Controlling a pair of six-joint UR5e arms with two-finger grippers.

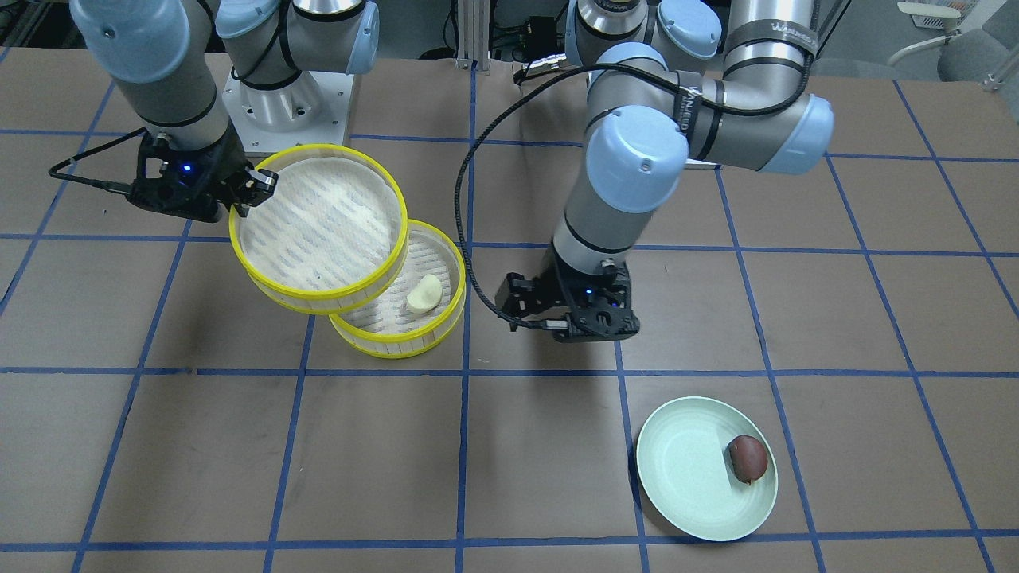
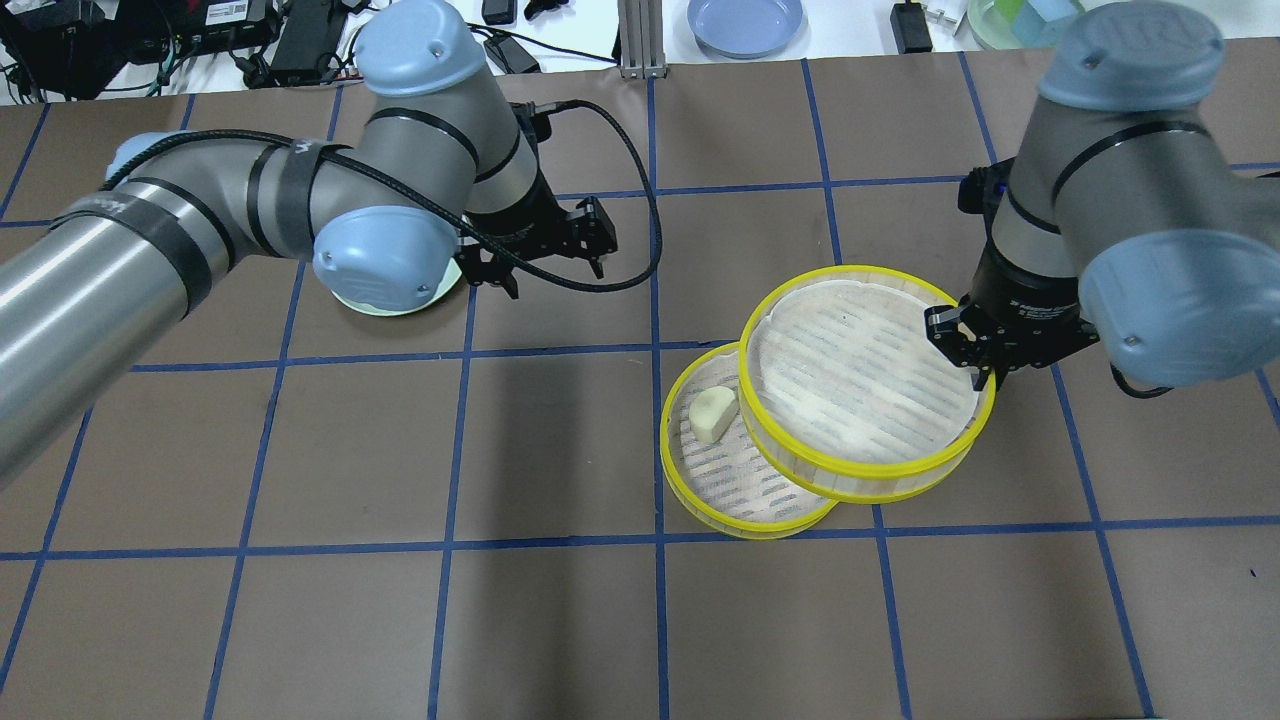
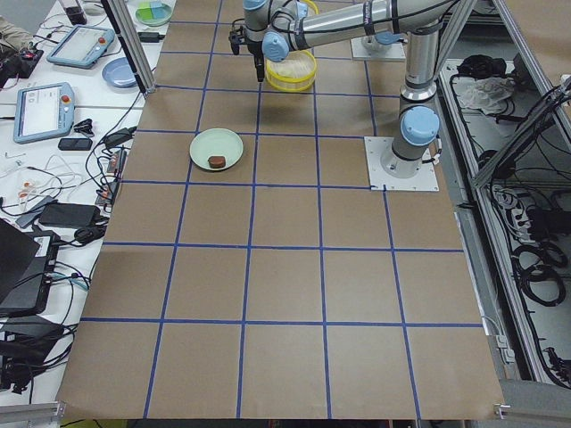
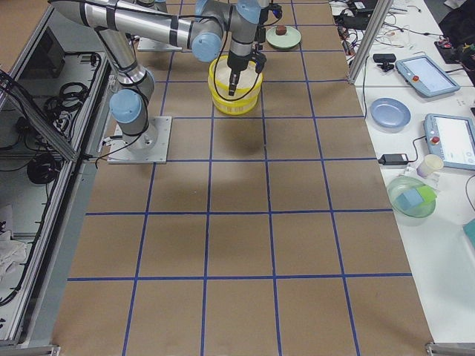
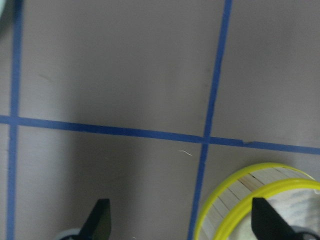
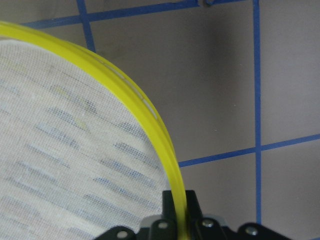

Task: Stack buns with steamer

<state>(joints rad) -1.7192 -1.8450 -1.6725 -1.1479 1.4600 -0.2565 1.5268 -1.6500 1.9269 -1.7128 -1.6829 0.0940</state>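
Note:
My right gripper [image 1: 253, 187] is shut on the yellow rim of the upper steamer tier [image 1: 318, 227] and holds it tilted, partly over the lower tier [image 1: 398, 338]. The wrist view shows the rim pinched between the fingers [image 6: 172, 200]. The pale cream bun [image 1: 424, 293] lies in the lower tier, uncovered at its edge [image 2: 712, 413]. The dark reddish-brown bun [image 1: 748, 458] lies on the pale green plate [image 1: 685, 477]. My left gripper [image 1: 569, 318] is open and empty, above bare table between the tiers and the plate. Its fingertips [image 5: 99, 222] stand wide apart.
In the overhead view my left arm's wrist covers most of the green plate [image 2: 345, 303] and hides the brown bun. A blue plate [image 2: 745, 22] and cables lie beyond the table's far edge. Blue tape lines grid the brown table [image 1: 207, 461].

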